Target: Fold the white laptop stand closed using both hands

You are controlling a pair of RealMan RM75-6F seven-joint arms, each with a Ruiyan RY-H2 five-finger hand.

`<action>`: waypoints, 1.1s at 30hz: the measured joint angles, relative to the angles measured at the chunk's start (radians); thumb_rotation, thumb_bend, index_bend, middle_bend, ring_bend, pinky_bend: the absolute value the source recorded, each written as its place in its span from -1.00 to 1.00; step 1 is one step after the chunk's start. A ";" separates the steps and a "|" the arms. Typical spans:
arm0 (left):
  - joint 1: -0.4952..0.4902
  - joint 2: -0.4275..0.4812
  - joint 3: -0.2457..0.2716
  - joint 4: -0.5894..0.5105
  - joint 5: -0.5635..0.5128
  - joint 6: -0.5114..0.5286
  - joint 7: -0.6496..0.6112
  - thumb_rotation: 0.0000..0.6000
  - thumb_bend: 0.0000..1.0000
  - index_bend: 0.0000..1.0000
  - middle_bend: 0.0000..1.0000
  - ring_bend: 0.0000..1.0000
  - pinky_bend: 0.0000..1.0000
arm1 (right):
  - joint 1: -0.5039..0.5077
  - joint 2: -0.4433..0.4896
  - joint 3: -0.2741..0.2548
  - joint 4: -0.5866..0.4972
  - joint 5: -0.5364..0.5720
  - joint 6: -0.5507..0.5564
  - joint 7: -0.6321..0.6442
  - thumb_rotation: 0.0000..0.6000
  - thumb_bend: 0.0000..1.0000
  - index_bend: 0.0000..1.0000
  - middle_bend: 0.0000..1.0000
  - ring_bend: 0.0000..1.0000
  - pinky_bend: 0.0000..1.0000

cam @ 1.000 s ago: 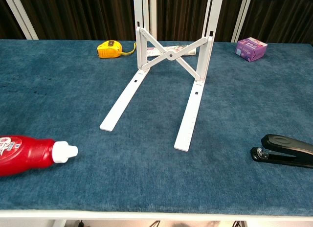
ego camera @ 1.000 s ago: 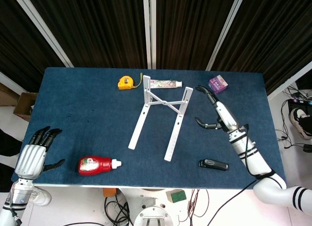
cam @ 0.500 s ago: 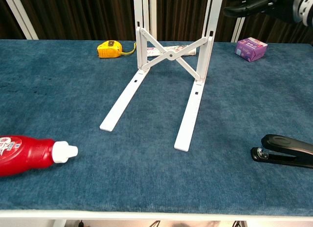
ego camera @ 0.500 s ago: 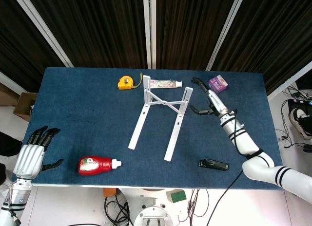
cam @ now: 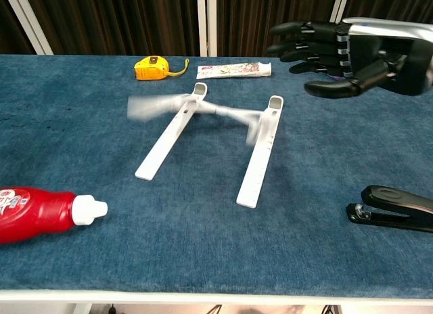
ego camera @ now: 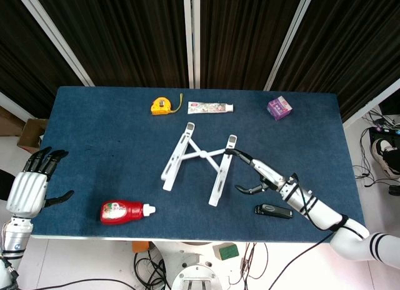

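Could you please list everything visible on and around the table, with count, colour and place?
laptop stand: one, white, middle of the table, lying low, its cross-braces blurred in the chest view
tape measure: one, yellow, far edge, left of centre
toothpaste tube: one, white with print, far edge, centre
small box: one, purple, far right
bottle: one, red with white cap, lying near the front left edge
stapler: one, black, front right
table: one, blue cloth top
left hand: black fingers, silver back, over the table's front left corner, holding nothing
right hand: fingers spread, beside the stand's right leg, holding nothing
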 measured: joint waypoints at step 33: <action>-0.760 -0.601 -0.210 0.742 -0.255 -0.747 0.073 1.00 -1.00 -0.83 -0.83 -0.86 -0.74 | -0.090 -0.260 0.061 -0.018 0.228 0.014 -1.325 1.00 -0.89 0.52 0.60 0.73 0.96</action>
